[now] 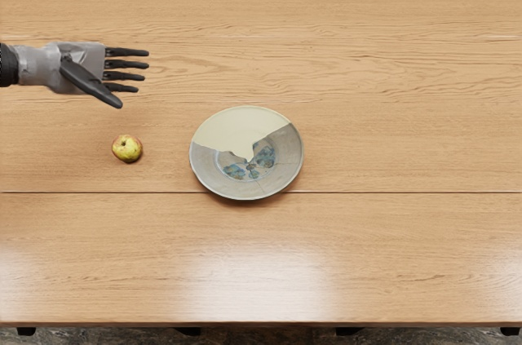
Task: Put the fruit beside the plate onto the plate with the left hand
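A small yellow-green apple point(127, 148) with a reddish blush lies on the wooden table, a short way left of the plate point(281, 134). The plate is round, cream and grey with blue patches, and holds nothing. My left hand point(114, 76) comes in from the left edge and hovers above the table, behind and slightly left of the apple, well apart from it. Its fingers are stretched out straight toward the right and the thumb angles down; it holds nothing. The right arm is out of view.
The wooden table point(367, 247) fills the view, with a seam running across it just below the plate. Its front edge lies near the bottom of the picture.
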